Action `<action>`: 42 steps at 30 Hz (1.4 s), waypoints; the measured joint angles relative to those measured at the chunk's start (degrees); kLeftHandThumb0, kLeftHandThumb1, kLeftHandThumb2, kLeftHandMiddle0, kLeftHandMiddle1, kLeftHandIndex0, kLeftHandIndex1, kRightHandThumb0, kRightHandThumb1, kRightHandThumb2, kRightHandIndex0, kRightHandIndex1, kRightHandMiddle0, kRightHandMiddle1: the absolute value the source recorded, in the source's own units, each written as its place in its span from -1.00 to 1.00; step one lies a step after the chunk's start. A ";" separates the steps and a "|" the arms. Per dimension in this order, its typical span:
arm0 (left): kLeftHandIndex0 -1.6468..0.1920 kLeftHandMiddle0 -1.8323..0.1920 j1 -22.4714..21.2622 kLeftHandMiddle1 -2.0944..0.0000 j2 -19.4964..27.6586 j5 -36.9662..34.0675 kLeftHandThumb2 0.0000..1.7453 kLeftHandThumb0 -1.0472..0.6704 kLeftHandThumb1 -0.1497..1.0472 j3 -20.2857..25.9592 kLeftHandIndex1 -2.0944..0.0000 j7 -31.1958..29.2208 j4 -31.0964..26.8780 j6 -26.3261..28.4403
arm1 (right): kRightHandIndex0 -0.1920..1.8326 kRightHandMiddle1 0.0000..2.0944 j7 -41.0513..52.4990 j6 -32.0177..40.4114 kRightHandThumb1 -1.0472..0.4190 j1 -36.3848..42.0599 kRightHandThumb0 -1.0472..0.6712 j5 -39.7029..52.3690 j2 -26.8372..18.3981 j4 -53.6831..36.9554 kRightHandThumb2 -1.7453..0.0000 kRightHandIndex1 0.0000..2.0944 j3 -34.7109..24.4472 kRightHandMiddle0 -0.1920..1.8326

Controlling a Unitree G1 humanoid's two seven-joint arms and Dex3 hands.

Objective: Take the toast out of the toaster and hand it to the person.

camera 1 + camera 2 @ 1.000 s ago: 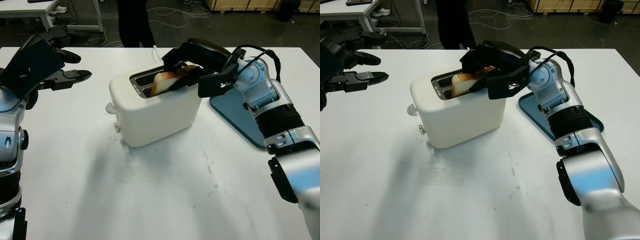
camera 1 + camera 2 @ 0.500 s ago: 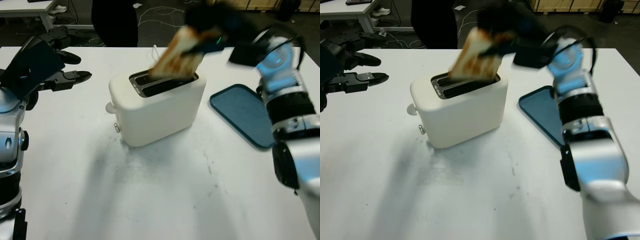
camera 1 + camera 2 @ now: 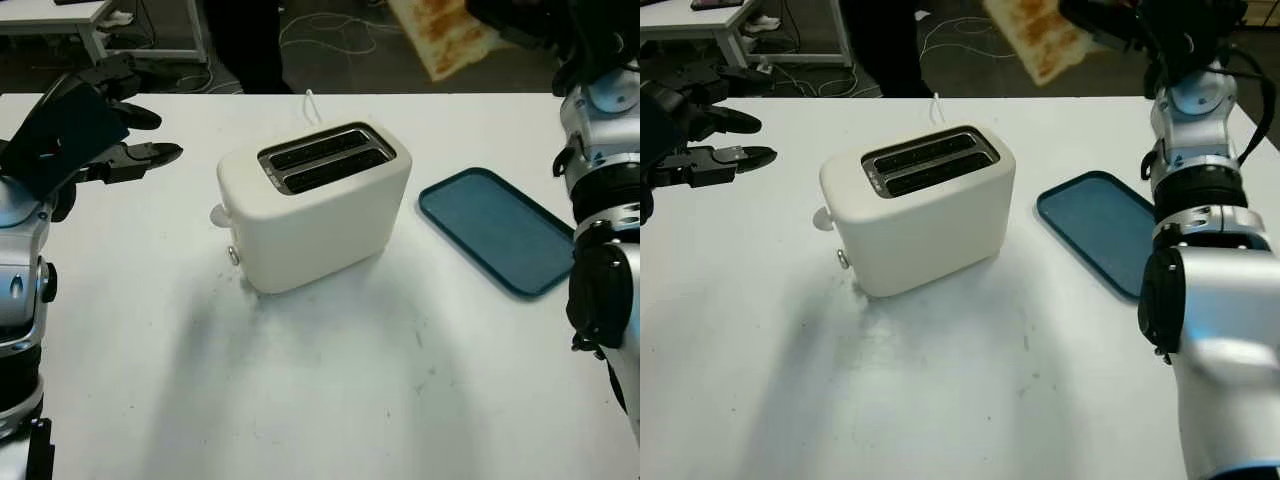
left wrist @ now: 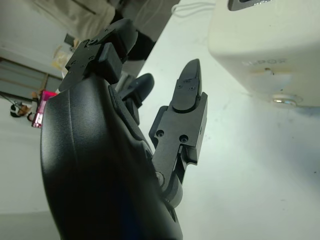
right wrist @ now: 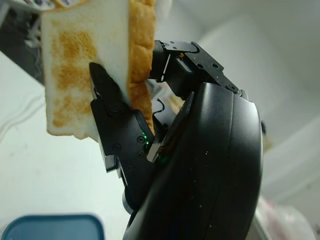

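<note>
A white toaster (image 3: 315,205) stands mid-table (image 3: 330,400) with both slots empty, a blue tray (image 3: 497,229) just to its right. At the table's left edge the left hand (image 3: 85,135) hovers open, holding nothing. Beyond the far edge, high at the right, the right hand (image 3: 1110,20) is closed on the toast (image 3: 1037,30), pinching the slice between its fingers (image 5: 107,95); a person's dark legs (image 3: 240,45) stand behind the table, to the toast's left.

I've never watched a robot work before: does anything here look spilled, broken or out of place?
Nothing stands out. The toaster stands upright with both slots empty, the right hand holds the toast high beyond the table, and the blue tray lies bare.
</note>
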 measured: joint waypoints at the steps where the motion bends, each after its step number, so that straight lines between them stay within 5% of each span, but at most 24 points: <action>1: 0.55 0.75 0.00 0.03 0.00 0.00 -0.72 0.16 0.67 -0.01 0.46 0.00 0.00 -0.01 | 0.03 0.67 -1.30 0.03 -0.81 0.03 0.44 -0.75 0.20 0.78 0.88 0.67 0.36 -0.17; 8: 0.55 0.76 0.00 0.03 -0.18 0.00 -0.70 0.16 0.67 -0.03 0.46 0.03 0.01 0.03 | -0.14 0.67 -11.96 3.93 -0.83 1.83 0.47 -1.29 4.85 4.46 0.82 0.67 -0.19 -0.32; 20: 0.56 0.77 0.00 0.05 -0.41 0.00 -0.69 0.18 0.67 -0.03 0.47 0.03 0.08 0.08 | -0.18 0.67 -15.23 9.37 -0.83 3.84 0.37 1.91 11.06 7.19 0.88 0.67 -5.35 -0.42; 42: 0.55 0.75 0.08 0.06 -0.43 0.01 -0.72 0.19 0.70 0.01 0.49 0.03 0.05 0.44 | -0.18 0.67 -17.83 11.13 -0.83 3.85 0.33 2.23 12.39 7.33 0.91 0.67 -8.29 -0.42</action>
